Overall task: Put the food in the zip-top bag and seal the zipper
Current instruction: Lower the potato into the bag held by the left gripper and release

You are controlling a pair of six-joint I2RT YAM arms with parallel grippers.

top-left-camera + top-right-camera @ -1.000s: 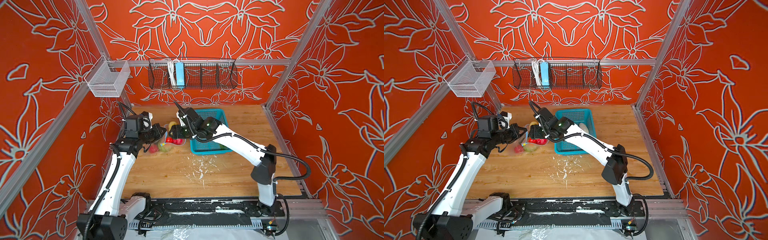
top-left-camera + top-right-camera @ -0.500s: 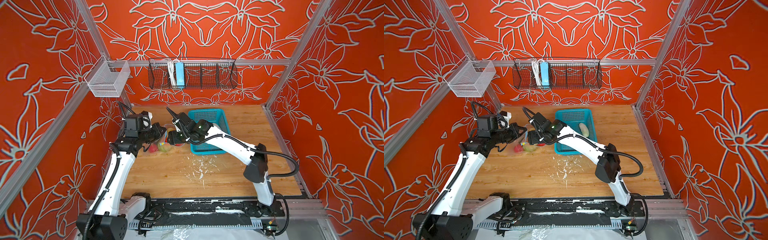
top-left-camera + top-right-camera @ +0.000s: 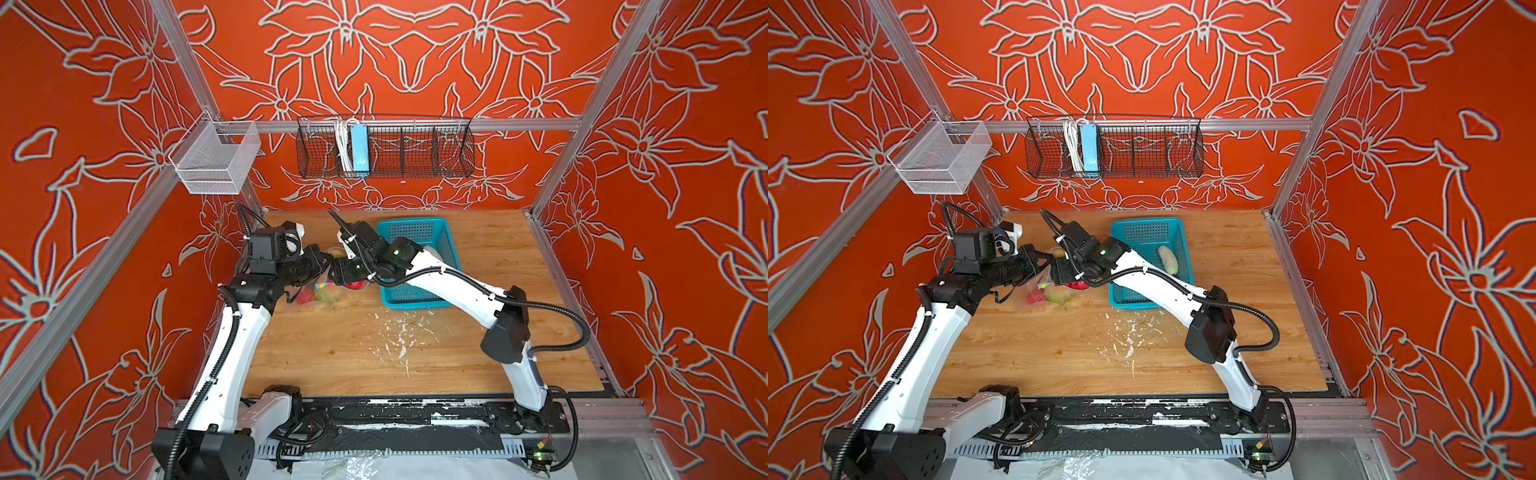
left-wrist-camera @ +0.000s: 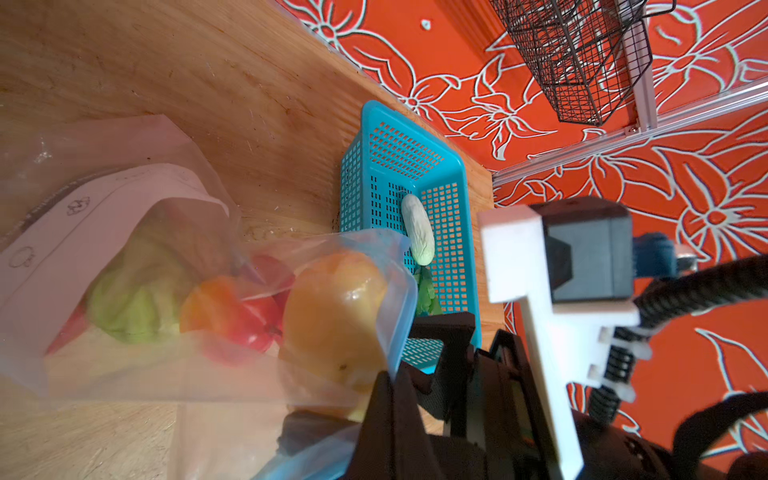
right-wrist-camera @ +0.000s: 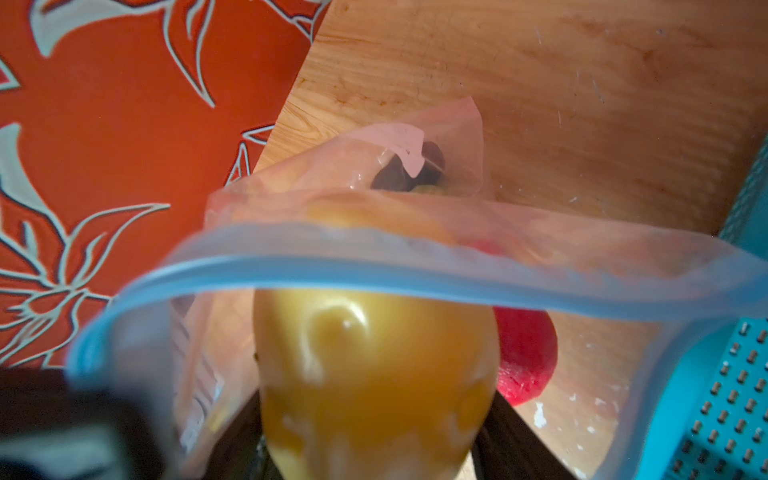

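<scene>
Pinching the rim of the clear zip-top bag (image 4: pixel 124 199), the left gripper (image 3: pixel 323 261) is clamped tight on the plastic, its jaws fully closed, and holds that side of the mouth up off the bench (image 3: pixel 374 353). Opposite it we see the right gripper (image 3: pixel 337 272), jaws spread wide around an orange-yellow mango (image 5: pixel 374 365) and gripping it on both sides. The mango sits right in the bag's mouth. In the right wrist view the light-blue zipper (image 5: pixel 374 274) arches unsealed across it, and in the left wrist view clear film covers most of the fruit.

Deeper inside the bag we make out a pale green cabbage (image 4: pixel 129 291), a red piece (image 4: pixel 253 324) that we cannot name for certain, and a dark avocado (image 5: pixel 399 170) at the far end. The bag lies near the bench's left edge, about midway between front and back, with the two grippers meeting above it in both top views. Just beside it, nearer the bench's back edge, stands the teal basket (image 4: pixel 365 137). A white cucumber (image 4: pixel 417 232) lies loose on the basket's floor, outside the bag.
</scene>
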